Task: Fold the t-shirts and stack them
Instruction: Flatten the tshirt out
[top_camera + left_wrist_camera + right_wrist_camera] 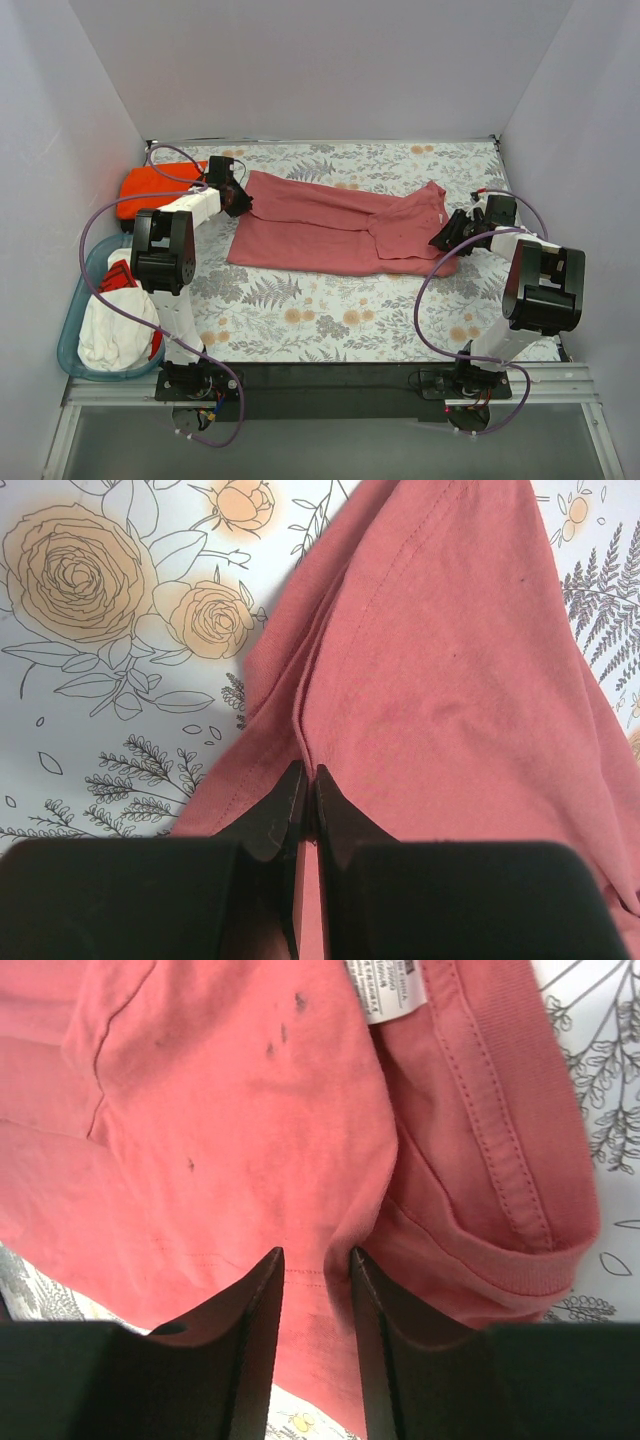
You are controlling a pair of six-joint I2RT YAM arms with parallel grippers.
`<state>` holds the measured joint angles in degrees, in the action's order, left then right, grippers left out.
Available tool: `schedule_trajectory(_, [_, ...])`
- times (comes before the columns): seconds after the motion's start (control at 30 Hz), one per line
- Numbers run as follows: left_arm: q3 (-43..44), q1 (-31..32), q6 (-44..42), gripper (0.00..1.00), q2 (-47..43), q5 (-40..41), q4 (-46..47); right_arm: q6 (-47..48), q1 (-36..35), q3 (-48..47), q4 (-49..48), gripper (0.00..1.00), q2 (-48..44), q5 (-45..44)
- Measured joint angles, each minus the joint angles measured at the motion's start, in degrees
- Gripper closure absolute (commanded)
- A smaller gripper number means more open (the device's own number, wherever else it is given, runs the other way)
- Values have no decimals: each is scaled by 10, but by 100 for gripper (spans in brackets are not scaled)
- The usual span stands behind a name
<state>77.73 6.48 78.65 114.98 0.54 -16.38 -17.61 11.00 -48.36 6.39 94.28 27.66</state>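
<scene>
The dusty rose-red t-shirt [330, 225] lies partly folded across the middle of the floral table, collar end to the right. My left gripper [240, 200] is at its left edge, shut and pinching a fold of the cloth [450, 660] between its fingertips [310, 780]. My right gripper [445, 238] is at the shirt's right end near the collar, and its jaws [315, 1255] stand apart over a ridge of the cloth [230, 1110]. The bright orange t-shirt [150, 190] lies folded at the far left. No black t-shirt is in view.
A blue bin [75, 320] at the near left holds white cloth [115, 325] and some red cloth. White walls close in the table on three sides. The shirt's white label [385, 990] shows by the collar.
</scene>
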Motion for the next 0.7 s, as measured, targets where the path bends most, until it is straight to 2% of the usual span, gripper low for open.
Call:
schedule_trajectory(0.5, [0,0,-3,100,0,0,-1,-8,0,14,-5,59,0,-44])
schedule_trajectory(0.7, [0,0,-2,100,0,-10,-1,-9,2,14,-6,60,6,-24])
